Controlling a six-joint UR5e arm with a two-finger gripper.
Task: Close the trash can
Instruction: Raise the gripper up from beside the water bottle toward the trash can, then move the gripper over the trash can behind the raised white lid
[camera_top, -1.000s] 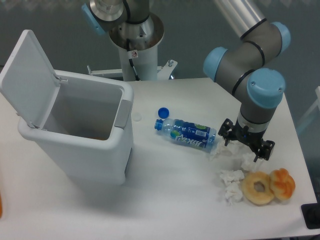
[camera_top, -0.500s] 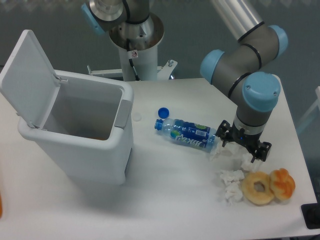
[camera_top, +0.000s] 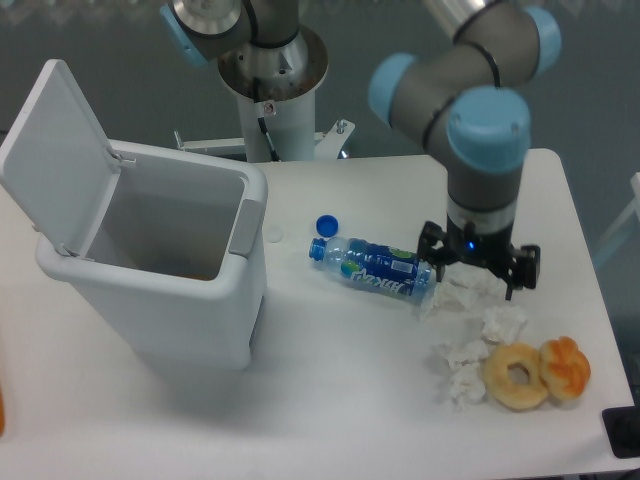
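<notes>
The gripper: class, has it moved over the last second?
Yes. The gripper has shifted upward, away from the table.

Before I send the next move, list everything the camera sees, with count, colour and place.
trash can: 1, white, left of table, lid raised.
bottle: 1, clear with blue label, lying at table centre.
bottle cap: 1, blue, just behind the bottle.
crumpled tissues: several, white, right of the bottle.
doughnut: 1, tan, front right.
pastry: 1, orange, touching the doughnut's right side.
table: 1, white.
gripper: 1, black, open, above the tissues at the bottle's right end.
</notes>
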